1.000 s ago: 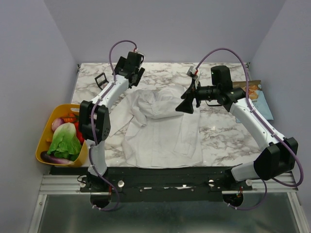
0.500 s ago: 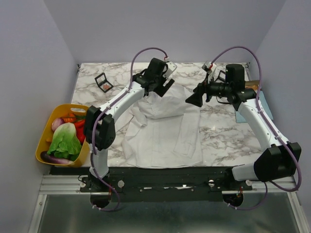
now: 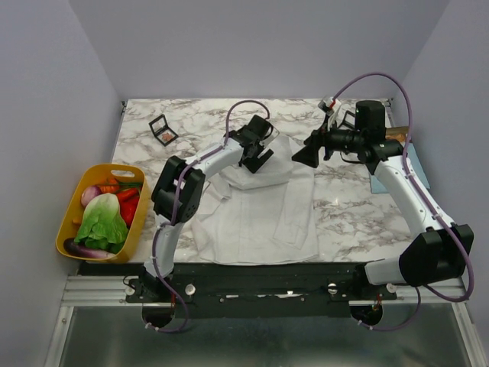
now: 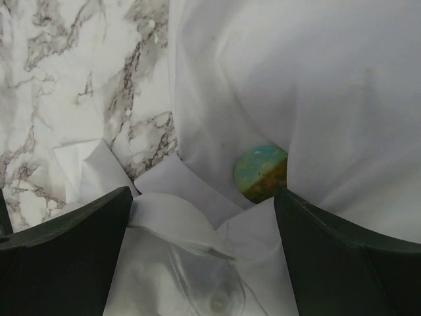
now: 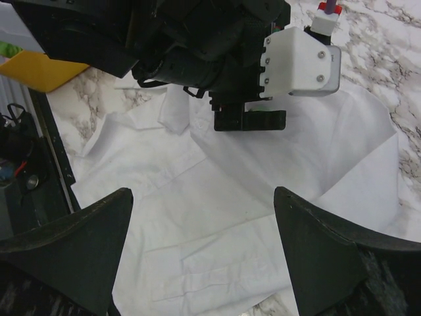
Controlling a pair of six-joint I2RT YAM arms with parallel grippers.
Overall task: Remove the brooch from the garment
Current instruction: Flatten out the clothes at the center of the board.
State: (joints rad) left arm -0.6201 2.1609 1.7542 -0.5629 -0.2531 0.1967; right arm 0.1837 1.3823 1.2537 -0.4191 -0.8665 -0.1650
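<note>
Yellow basket [image 3: 114, 167]: beside the marble table's [image 3: 351, 206] left edge.
Left gripper [image 3: 258, 157]: your jaws stand wide apart, low over the garment's collar end, holding nothing.
Brooch [image 4: 261, 173]: green and orange, on white fabric between your left fingers [image 4: 66, 257], nearer the right-hand one.
Garment [image 3: 260, 214]: spread mid-table.
Right gripper [image 3: 306, 158]: jaws agape, raised, empty.

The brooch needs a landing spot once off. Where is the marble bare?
Bare marble lies left of the shirt, between it, the open palette and the yellow basket, and right of it, toward the right arm. Crowded: the shirt's top, where the left tool and right tool hover near the brooch.
</note>
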